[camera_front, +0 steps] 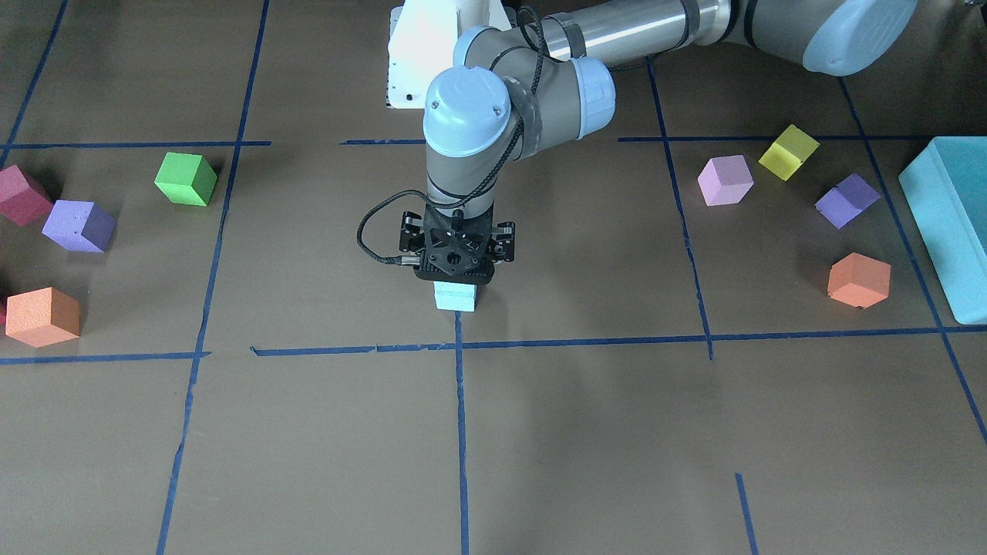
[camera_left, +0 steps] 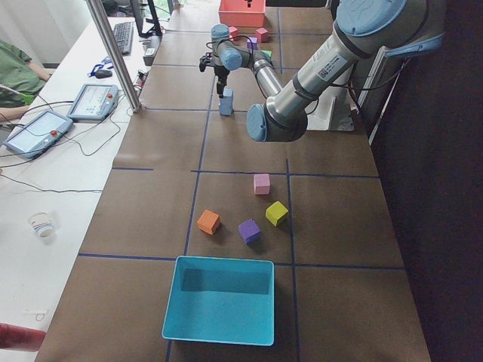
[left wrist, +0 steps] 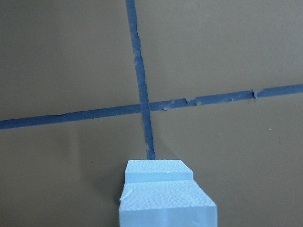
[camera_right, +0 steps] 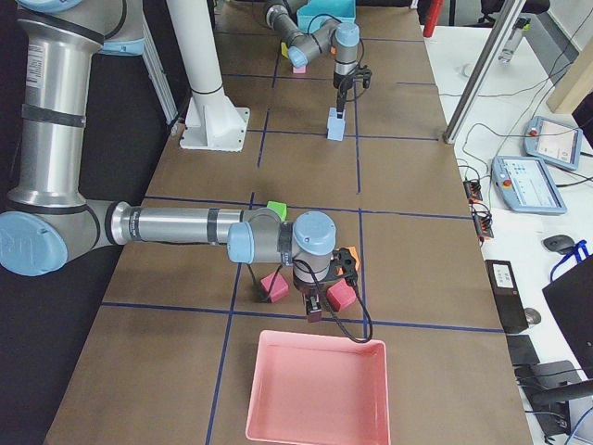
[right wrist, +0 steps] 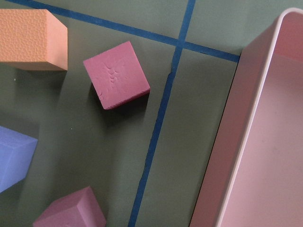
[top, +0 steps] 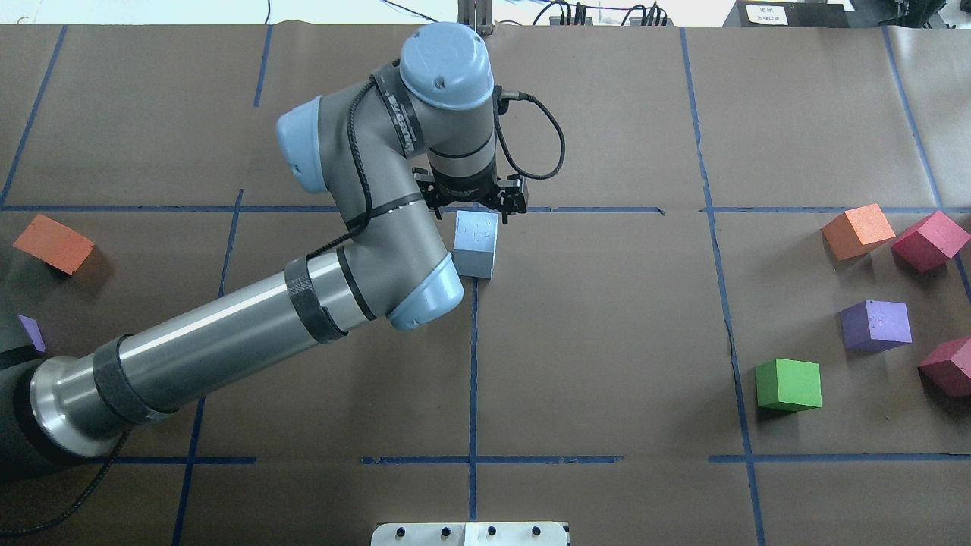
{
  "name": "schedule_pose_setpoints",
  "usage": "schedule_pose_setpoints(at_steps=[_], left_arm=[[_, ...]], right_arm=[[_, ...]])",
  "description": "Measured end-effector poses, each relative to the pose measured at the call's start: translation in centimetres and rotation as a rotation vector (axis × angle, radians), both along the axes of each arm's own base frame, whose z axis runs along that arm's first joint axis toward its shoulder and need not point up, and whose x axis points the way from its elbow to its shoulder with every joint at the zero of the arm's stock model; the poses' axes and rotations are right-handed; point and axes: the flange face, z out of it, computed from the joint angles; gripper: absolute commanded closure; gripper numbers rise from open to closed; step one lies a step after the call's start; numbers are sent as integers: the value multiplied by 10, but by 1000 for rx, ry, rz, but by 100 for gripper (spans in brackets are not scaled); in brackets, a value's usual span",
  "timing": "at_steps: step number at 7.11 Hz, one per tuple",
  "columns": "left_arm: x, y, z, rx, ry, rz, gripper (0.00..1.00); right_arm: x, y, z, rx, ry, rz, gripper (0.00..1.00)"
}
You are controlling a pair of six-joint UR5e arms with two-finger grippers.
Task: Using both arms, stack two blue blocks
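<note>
Two pale blue blocks stand stacked at the table's middle, on a blue tape line. The stack point(camera_front: 456, 297) shows in the overhead view point(top: 476, 241) and in both side views point(camera_left: 226, 102) point(camera_right: 335, 125). In the left wrist view the upper block point(left wrist: 166, 207) sits on the lower block point(left wrist: 158, 171), slightly offset. My left gripper point(camera_front: 455, 266) is directly over the stack; its fingers are open, so it does not hold the upper block. My right gripper point(camera_right: 315, 311) hangs far off beside a pink tray; I cannot tell whether it is open or closed.
Green point(camera_front: 185, 179), purple point(camera_front: 79, 226), orange point(camera_front: 42, 316) and maroon point(camera_front: 21, 194) cubes lie on my right side. Pink point(camera_front: 725, 180), yellow point(camera_front: 788, 152), purple point(camera_front: 847, 200) and orange point(camera_front: 858, 280) cubes and a turquoise box point(camera_front: 952, 223) lie on my left. The pink tray's rim point(right wrist: 255, 142) is beside a maroon cube point(right wrist: 116, 74).
</note>
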Motion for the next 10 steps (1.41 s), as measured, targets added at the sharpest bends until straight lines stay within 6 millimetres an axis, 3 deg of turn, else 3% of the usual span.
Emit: schedule_pose_setpoints(at_steps=[1, 2, 4, 6, 8, 9, 10], left_arm=[[-31, -11, 10, -8, 20, 15, 0], [-67, -14, 36, 14, 20, 38, 0], [-167, -4, 121, 126, -25, 98, 0], [-298, 1, 220, 212, -57, 182, 0], [-457, 3, 334, 253, -71, 220, 0], [-512, 19, 383, 221, -81, 196, 0], [-542, 44, 428, 160, -90, 175, 0]], right_arm=[[0, 0, 0, 0, 0, 0, 0], [0, 0, 0, 0, 0, -1, 0], [0, 0, 1, -1, 0, -1, 0], [0, 0, 2, -3, 1, -1, 0], [0, 0, 3, -5, 2, -1, 0], [0, 0, 3, -5, 2, -1, 0], [0, 0, 3, -6, 1, 0, 0]])
